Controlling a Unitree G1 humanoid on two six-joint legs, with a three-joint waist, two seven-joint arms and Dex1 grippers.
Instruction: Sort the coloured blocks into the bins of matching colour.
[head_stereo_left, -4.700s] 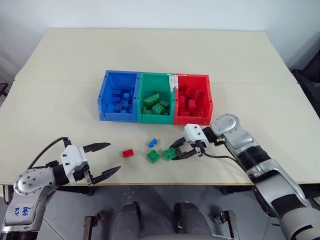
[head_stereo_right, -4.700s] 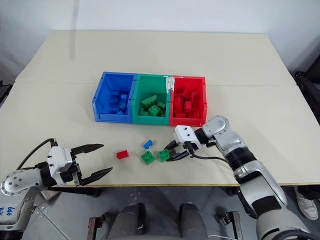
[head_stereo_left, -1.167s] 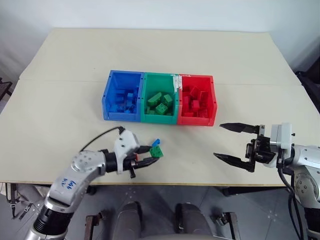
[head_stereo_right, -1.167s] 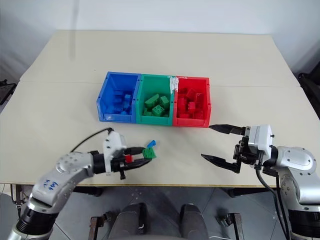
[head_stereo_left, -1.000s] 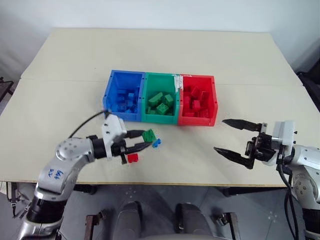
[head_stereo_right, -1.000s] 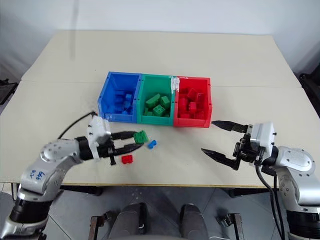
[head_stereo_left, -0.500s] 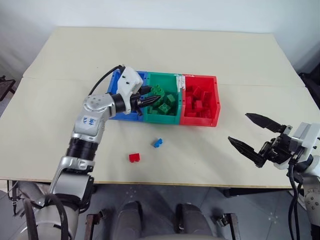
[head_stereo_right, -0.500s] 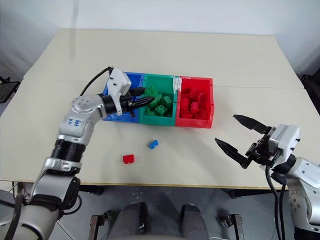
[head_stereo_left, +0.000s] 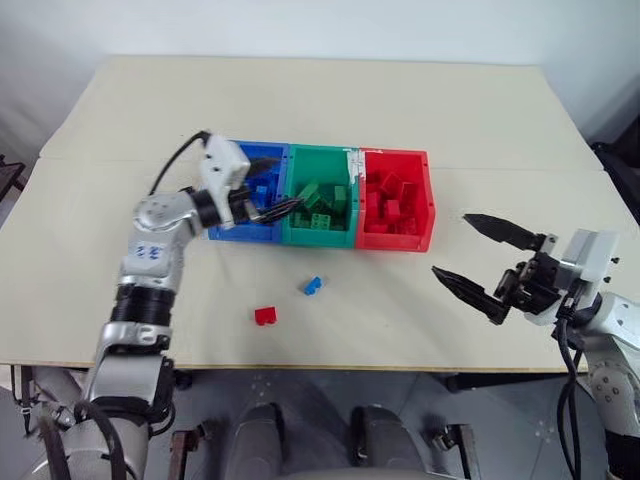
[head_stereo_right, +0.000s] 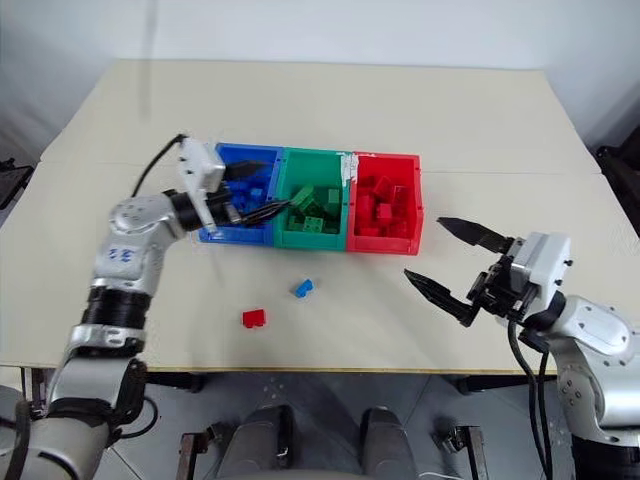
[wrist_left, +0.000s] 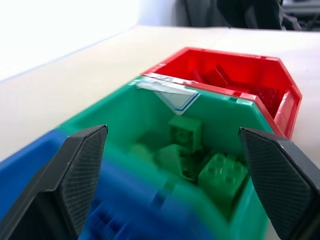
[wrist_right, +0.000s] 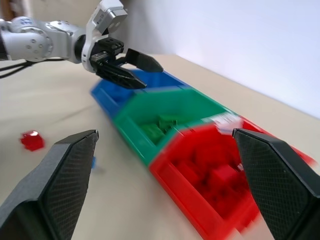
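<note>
Pale counter (head_stereo_left: 480, 120), bins (head_stereo_left: 320, 238) mid-way. Red block (head_stereo_left: 265, 316) and blue block (head_stereo_left: 314, 285) loose in front: light, hard, slick, best pinched across flat sides. Left hand (head_stereo_left: 268, 204) wide, empty, over blue bin; right hand (head_stereo_left: 483, 262) wide.

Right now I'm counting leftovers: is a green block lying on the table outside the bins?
No, the loose pieces on the table are a red block and a blue block.

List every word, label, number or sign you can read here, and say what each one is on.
No text can be read.
White label with a blue triangular mark, on the rim between the green plastic bin and the red plastic bin: any wording too blurred to read.
Blue handwritten marks on the left arm's grey joint housing: too small to read.
</note>
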